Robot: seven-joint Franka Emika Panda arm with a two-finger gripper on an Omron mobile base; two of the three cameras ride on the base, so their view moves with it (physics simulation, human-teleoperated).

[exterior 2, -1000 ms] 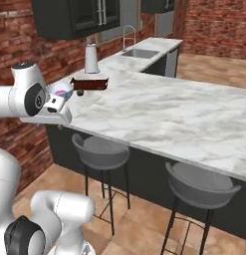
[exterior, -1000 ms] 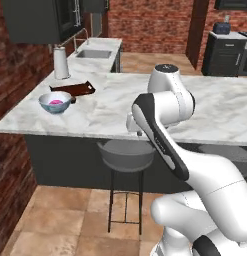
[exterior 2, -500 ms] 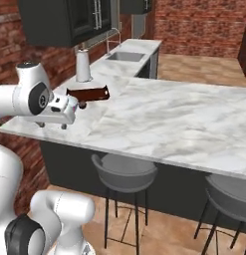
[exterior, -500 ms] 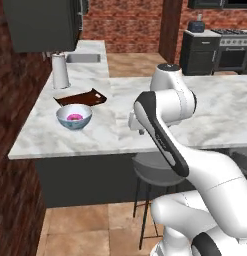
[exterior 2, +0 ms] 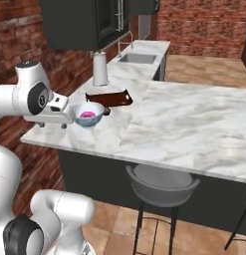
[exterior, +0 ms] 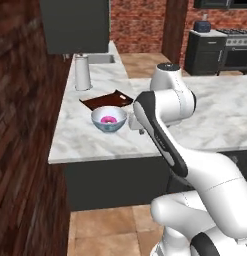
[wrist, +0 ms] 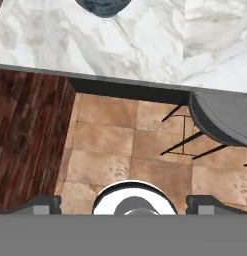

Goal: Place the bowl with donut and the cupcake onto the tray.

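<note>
Repositioning is the change here: across the last second both base views have swung round the corner of the marble surface (exterior: 95, 142), so the whole scene has shifted in frame. That is the base driving, not the things sliding.

The bowl (exterior: 109, 119), with the pink donut (exterior: 109, 119) in it, now sits left of centre in the left base view, where a second ago it lay small at the far left. In the right base view the bowl (exterior 2: 88, 114) is left of centre. The tray (exterior: 107, 100) lies just behind the bowl, toward the paper-towel roll (exterior: 82, 73) in the upper left; whether bowl and tray touch I cannot tell. A small dark thing (exterior 2: 106, 111) just beside the bowl, at the tray's near edge, may be the cupcake, too small to be sure.

The end effector (exterior 2: 52, 125) hangs near the surface's front edge, at the left of the right base view, beside the bowl and apart from it. In the hand view its fingertips (wrist: 42, 204) stand spread wide with nothing between them; the bowl's outer side shows at the top edge.

Judged from this, nothing is on the tray yet, and the bowl looks within reach.
</note>
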